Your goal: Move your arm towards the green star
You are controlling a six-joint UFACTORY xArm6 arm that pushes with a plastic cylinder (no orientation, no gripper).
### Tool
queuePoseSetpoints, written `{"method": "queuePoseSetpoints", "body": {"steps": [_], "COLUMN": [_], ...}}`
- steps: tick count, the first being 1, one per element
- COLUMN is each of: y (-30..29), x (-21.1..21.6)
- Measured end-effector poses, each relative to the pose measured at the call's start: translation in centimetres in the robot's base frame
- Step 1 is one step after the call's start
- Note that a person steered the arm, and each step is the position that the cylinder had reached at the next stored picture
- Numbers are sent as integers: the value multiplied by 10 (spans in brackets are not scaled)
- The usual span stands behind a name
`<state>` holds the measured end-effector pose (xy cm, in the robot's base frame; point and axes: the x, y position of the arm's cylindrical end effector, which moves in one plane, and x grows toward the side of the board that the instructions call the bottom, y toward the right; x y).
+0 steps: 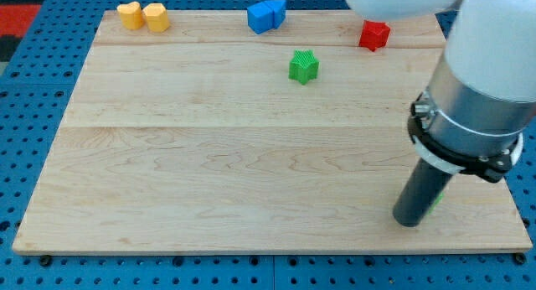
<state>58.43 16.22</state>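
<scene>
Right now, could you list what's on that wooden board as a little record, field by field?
board: wooden table top
green star: upper middle, standing alone
red block: view's top right, star-like
blue blocks: two touching, top centre
yellow blocks: two side by side, top left
my tip: view's bottom right, far from the green star, touching none of these blocks
green sliver: beside the rod, mostly hidden, shape unclear

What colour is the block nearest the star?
Blue: the blue blocks sit up and to the left of the green star, shown in the camera view.
</scene>
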Motion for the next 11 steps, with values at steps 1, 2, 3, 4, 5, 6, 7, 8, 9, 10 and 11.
{"method": "queuePoseSetpoints", "body": {"steps": [1,2,3,4,5,6,7,8,9,10,11], "y": [5,-30,-86,-148,-196,-220,-214,-186,-136,-135,-120], "x": [0,-17,-79,-133,-176,-219,-258,-279,-291,-290,-270]}}
